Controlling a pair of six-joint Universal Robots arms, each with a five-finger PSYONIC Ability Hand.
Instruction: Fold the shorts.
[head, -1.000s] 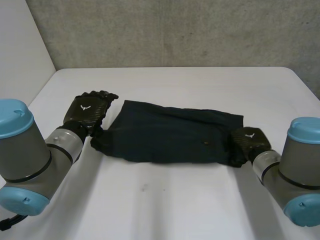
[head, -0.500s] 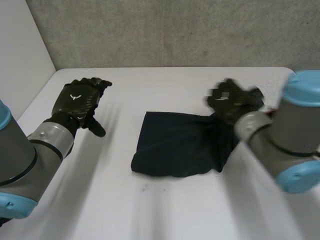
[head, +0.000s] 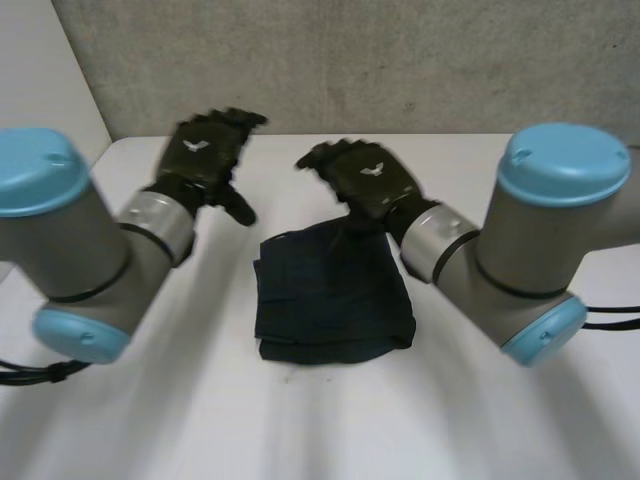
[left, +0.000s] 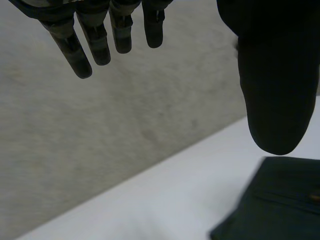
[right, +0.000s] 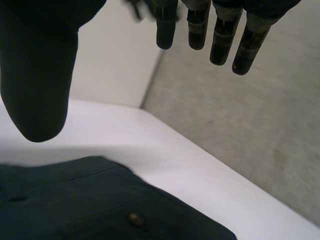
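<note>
Shorts folded on table, left hand and right hand aloft, wide open, white emblem on each.

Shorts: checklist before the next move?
1. Left robot hand open, holding nothing: ok.
2. Right robot hand open, holding nothing: ok.
3. Shorts folded into one compact stack: ok.
4. Shorts wholly on the table, away from its edges: ok.
5. Folded layers' edges flush: cannot tell.
</note>
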